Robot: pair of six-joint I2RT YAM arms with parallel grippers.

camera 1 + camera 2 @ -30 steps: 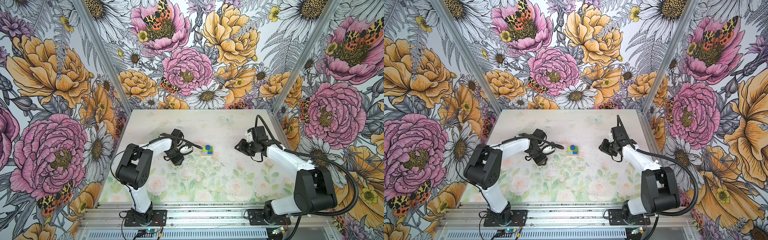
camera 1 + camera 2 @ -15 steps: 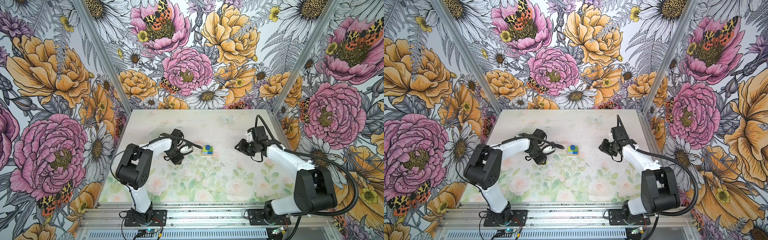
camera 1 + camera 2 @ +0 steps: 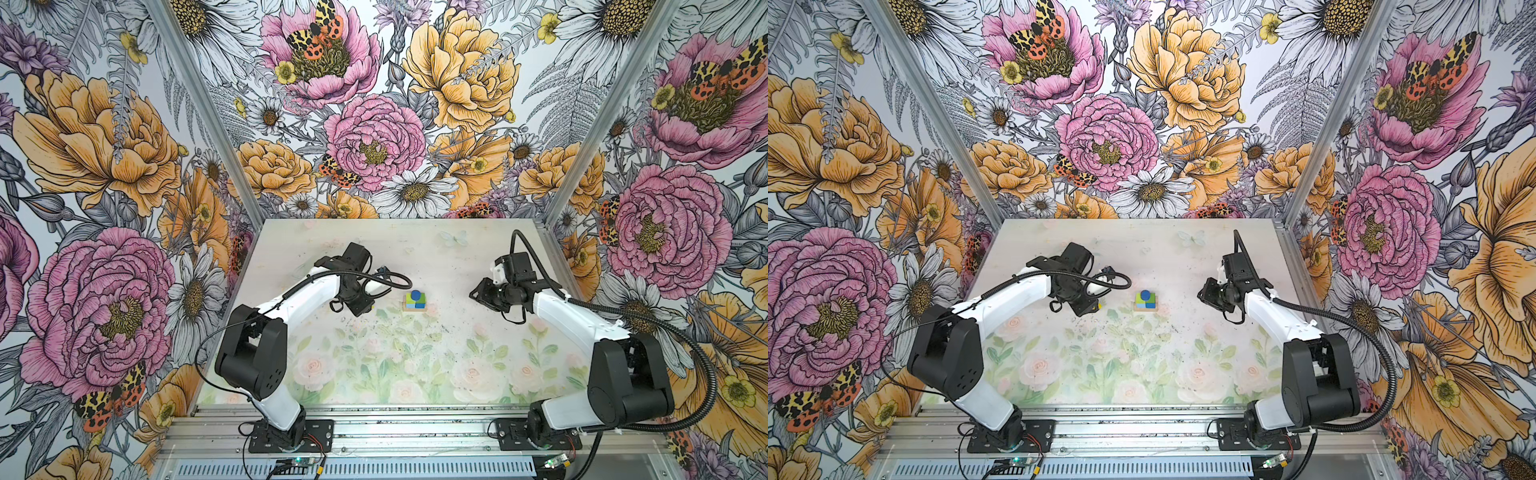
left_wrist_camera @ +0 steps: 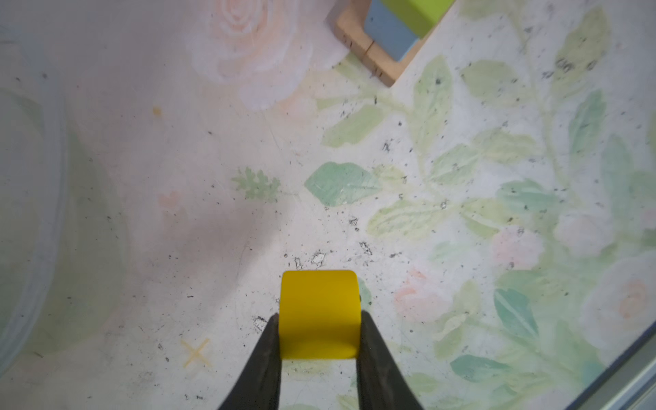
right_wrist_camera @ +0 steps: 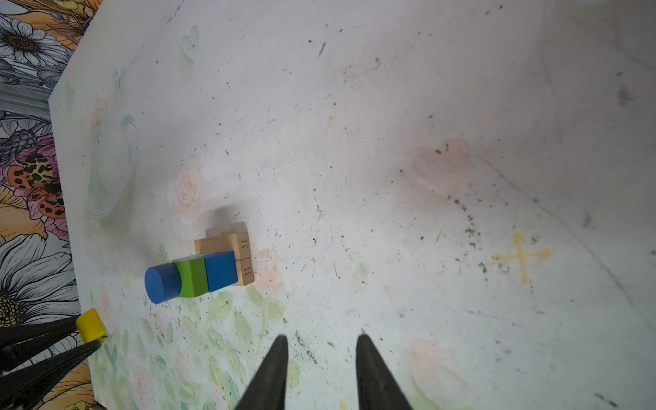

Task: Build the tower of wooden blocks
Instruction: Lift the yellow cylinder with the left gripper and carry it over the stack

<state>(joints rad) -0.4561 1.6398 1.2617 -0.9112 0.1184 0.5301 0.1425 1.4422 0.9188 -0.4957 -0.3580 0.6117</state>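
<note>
Left of wood block tower (image 3: 414,301), low over tabletop (image 3: 415,374): left fingers (image 4: 264,365) just narrowed, now clamped on yellow half-round (image 4: 318,314). Left arm has risen; piece is lifted. Right fingers (image 5: 273,372) parted, empty, unchanged, well right of tower. Tower mid-tabletop: tan bars (image 5: 220,245) at base, blue cylinder (image 5: 163,284) on top. Judgement: last loose piece secured; carry and placing remain.

Bare table (image 4: 213,177) ahead of your left fingers (image 4: 264,362); only the wood block tower (image 4: 387,32) stands further ahead. Your right fingers (image 5: 269,372): open table ahead, tower off to the side.
</note>
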